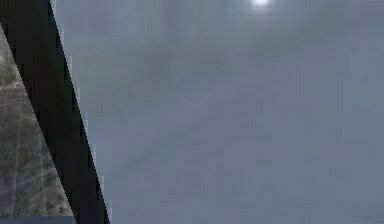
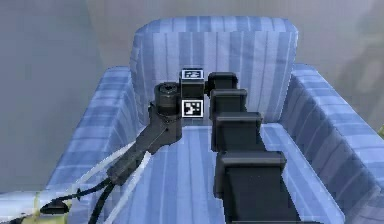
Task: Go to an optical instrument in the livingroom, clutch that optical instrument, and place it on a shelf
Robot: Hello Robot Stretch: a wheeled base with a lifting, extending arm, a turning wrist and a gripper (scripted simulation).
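In the arm side view my arm (image 2: 240, 150) reaches out over the seat of a blue striped armchair (image 2: 215, 45). The gripper's (image 2: 75, 203) dark body sits left of the two white marker squares (image 2: 191, 92). Its thin fingers (image 2: 110, 168) slant down toward the picture's lower left corner. At their far end lies a white tube-like thing with yellowish bands (image 2: 42, 205), cut off by the picture's edge. I cannot tell whether the gripper holds anything.
The armchair's padded armrests (image 2: 325, 125) flank the arm on both sides, with a grey wall (image 2: 50, 40) behind. In the forward view a plain grey wall (image 1: 230, 120) stands close ahead. A dark slanted edge (image 1: 55, 100) borders a pale patterned surface (image 1: 25, 160) at the left.
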